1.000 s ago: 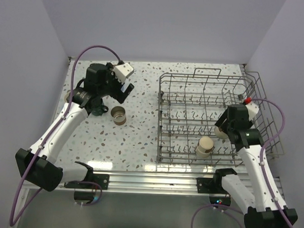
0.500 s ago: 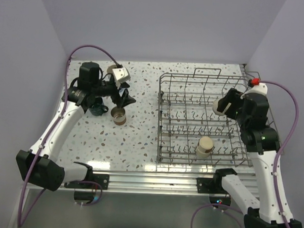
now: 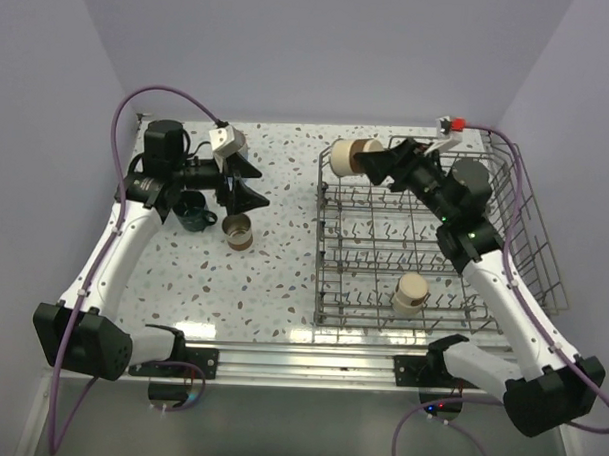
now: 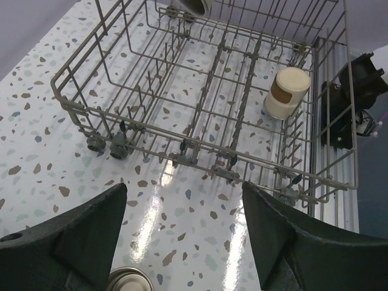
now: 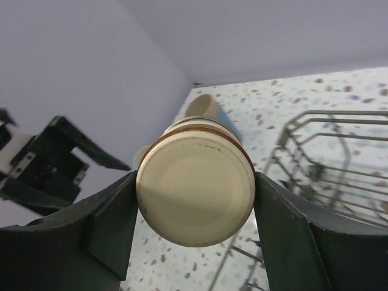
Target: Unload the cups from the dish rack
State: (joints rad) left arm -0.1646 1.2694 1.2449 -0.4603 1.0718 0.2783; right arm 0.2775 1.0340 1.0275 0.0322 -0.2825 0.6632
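Observation:
My right gripper (image 3: 362, 160) is shut on a short beige-and-brown cup (image 3: 347, 156), held on its side above the far left corner of the grey wire dish rack (image 3: 426, 182). In the right wrist view the cup's base (image 5: 195, 191) fills the gap between the fingers. One more beige-and-brown cup (image 3: 410, 292) stands inside the rack near its front and shows in the left wrist view (image 4: 286, 92). My left gripper (image 3: 254, 184) is open and empty above the table, over a metal cup (image 3: 238, 230). A dark teal mug (image 3: 192, 212) stands to its left.
A tall beige tumbler (image 5: 203, 108) stands on the table behind my left gripper. The rack's raised wire side (image 3: 530, 231) leans out on the right. Side walls close in the table on the left and right.
My right gripper has lifted the beige-and-brown cup from the rack's right side and swung it up and left to the far left corner. My left gripper drew back slightly, still open.

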